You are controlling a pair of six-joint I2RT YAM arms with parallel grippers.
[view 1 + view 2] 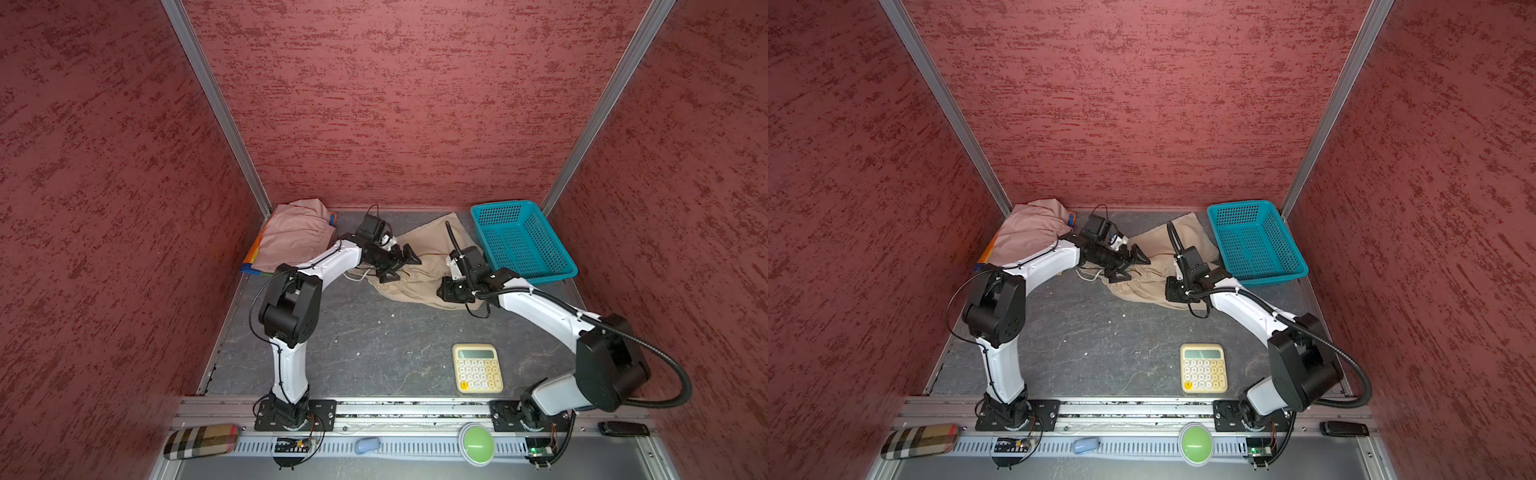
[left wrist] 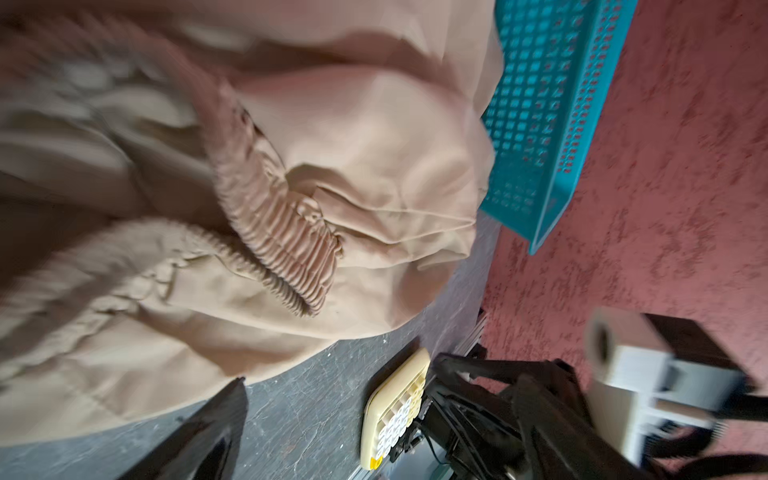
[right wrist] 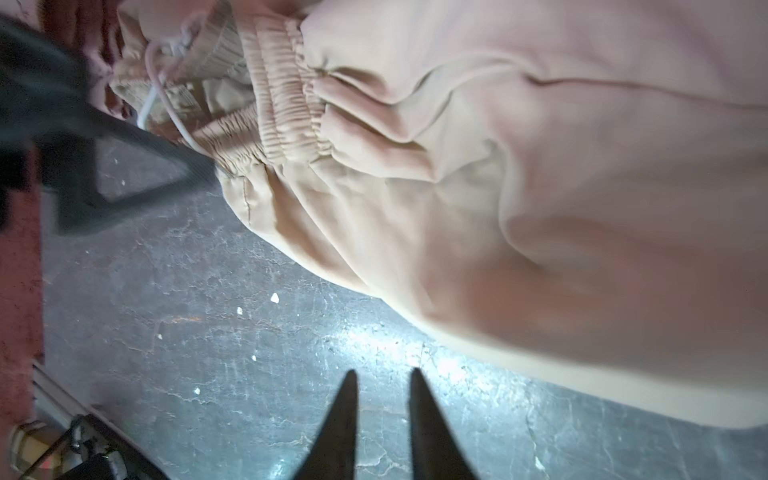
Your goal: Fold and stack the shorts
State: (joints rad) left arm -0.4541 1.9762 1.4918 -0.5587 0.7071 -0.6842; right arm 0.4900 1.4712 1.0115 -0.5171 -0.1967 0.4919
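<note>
Your left gripper point(image 1: 400, 266) stands wide open at mid-frame in both top views. Just right of it, your right gripper point(image 3: 383, 399) has its jaws narrowly parted.

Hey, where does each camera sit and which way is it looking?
Top views: high above the arms' bases, looking down over the table; whole left arm and right arm show.
Left wrist: on the left arm, facing the beige shorts and teal basket; both fingers show.
Right wrist: on the right arm, facing down at table and shorts; right pincer shows, open, empty.
Shared: both wrist views show the shorts' gathered waistband.
</note>
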